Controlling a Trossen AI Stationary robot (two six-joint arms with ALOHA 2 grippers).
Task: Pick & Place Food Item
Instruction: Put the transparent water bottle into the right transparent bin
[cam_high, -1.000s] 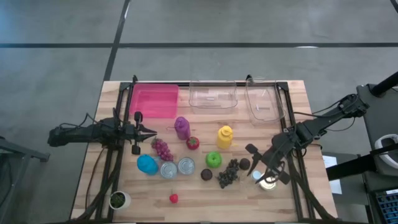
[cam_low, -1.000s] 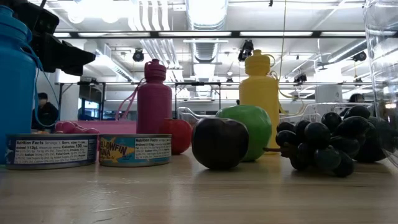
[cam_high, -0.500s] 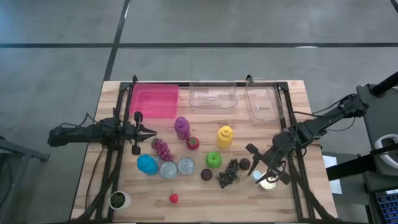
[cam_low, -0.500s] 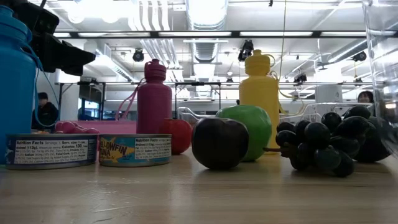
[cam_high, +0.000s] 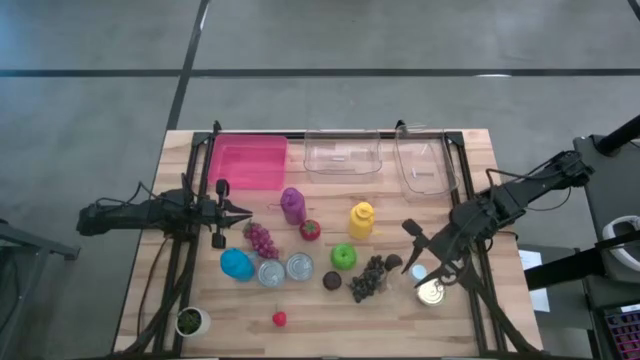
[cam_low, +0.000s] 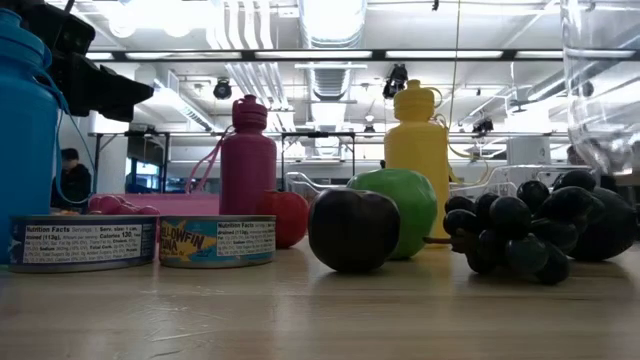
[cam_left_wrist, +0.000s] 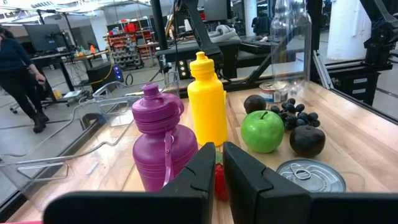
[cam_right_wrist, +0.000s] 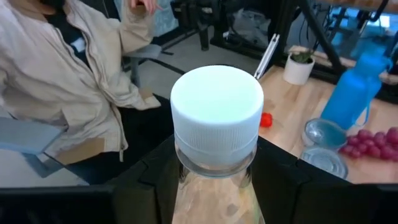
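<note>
My right gripper (cam_high: 431, 258) (cam_right_wrist: 217, 186) is over the table's near right part, shut on a clear plastic bottle with a white cap (cam_right_wrist: 216, 106). The low view shows that bottle (cam_low: 603, 85) up in the air at the right. A can (cam_high: 431, 292) stands on the table just under it. My left gripper (cam_high: 236, 211) (cam_left_wrist: 219, 167) hovers shut over the left part, left of the purple bottle (cam_high: 292, 204), touching nothing. The food lies mid-table: green apple (cam_high: 343, 256), dark grapes (cam_high: 368, 278), plum (cam_high: 332, 281), tomato (cam_high: 310, 229), red grapes (cam_high: 261, 239). My right gripper pinches the clear bottle between its two fingers, one finger (cam_right_wrist: 152, 183) on each side of the shoulder (cam_right_wrist: 214, 186) just below the cap. The bottle is lifted clear of the table and tilted, its cap (cam_high: 418, 271) pointing up and toward the right.
A pink bin (cam_high: 248, 163) and two clear bins (cam_high: 343, 152) (cam_high: 425, 165) line the far edge. A yellow bottle (cam_high: 361, 220), a blue bottle (cam_high: 236, 264), two cans (cam_high: 271, 272) (cam_high: 300, 266), a small plant pot (cam_high: 190, 321) and a small red item (cam_high: 279, 319) also stand about. A person (cam_right_wrist: 68, 81) sits beyond the table.
My right gripper has risen and drawn slightly toward the far right, carrying the clear bottle up. In the low view the bottle's lower end now hangs above the table. The can beneath the gripper has come fully into sight.
</note>
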